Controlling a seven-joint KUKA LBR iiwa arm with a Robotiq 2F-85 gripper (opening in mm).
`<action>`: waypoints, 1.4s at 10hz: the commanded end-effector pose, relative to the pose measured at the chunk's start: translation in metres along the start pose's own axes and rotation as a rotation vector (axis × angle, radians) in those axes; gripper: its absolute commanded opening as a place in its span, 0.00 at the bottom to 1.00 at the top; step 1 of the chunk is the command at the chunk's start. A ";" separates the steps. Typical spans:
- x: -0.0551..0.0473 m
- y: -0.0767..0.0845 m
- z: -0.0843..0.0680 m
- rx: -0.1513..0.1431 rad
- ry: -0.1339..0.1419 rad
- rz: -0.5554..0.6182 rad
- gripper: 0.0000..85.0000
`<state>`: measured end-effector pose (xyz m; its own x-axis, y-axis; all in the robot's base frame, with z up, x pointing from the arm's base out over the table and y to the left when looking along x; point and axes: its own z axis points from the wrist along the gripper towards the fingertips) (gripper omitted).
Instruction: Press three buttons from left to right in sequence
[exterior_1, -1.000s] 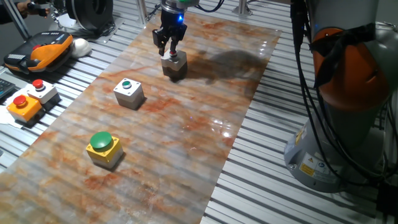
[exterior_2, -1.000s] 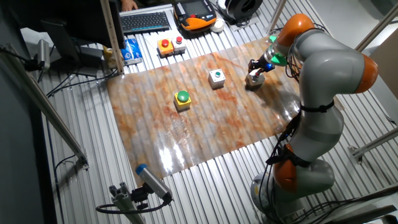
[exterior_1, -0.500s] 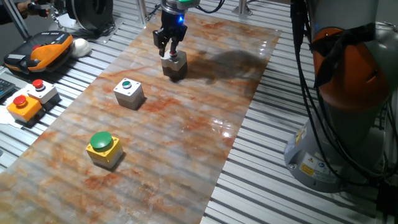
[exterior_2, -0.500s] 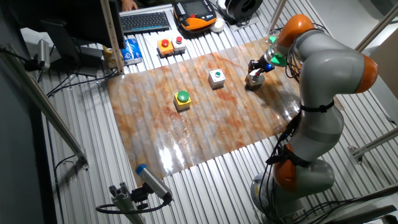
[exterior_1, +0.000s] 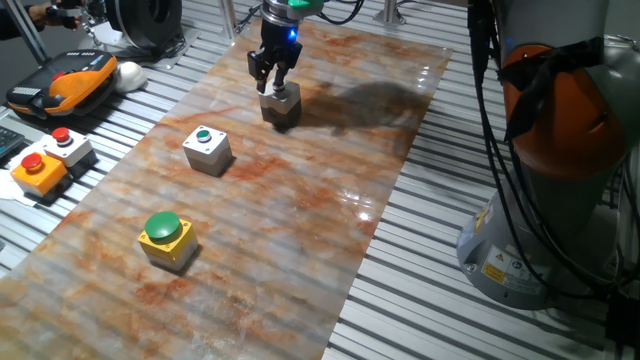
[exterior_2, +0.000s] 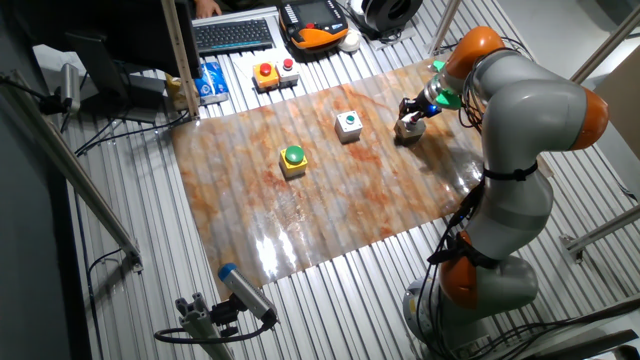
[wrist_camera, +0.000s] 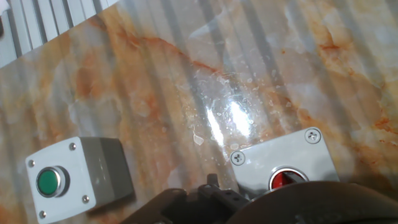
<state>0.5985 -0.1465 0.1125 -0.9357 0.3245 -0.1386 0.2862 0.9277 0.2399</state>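
Note:
Three button boxes stand in a row on the marbled board (exterior_1: 330, 170). A light grey box with a small red button (exterior_1: 281, 106) is at the far end, a light grey box with a small green button (exterior_1: 207, 148) in the middle, and a yellow box with a large green dome (exterior_1: 166, 237) nearest. My gripper (exterior_1: 272, 88) points down right over the red button, at or just above it. The other fixed view shows the same: gripper (exterior_2: 408, 114), red-button box (exterior_2: 407, 128). The hand view shows the red button (wrist_camera: 285, 179) partly hidden by my hand, and the green-button box (wrist_camera: 74, 174). One fixed view shows the fingertips clearly.
An orange box with a red button (exterior_1: 38, 170) and a grey box with a raised red button (exterior_1: 65, 145) sit off the board at the left. A black-and-orange pendant (exterior_1: 65, 80) lies further back. The arm's base (exterior_1: 550, 150) stands at the right.

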 end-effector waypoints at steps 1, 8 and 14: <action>0.001 0.000 0.001 0.000 0.002 0.001 0.60; -0.006 0.004 -0.021 -0.004 0.032 0.030 0.60; -0.015 0.032 -0.062 0.028 0.068 0.074 0.60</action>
<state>0.6091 -0.1335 0.1820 -0.9231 0.3806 -0.0555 0.3605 0.9064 0.2203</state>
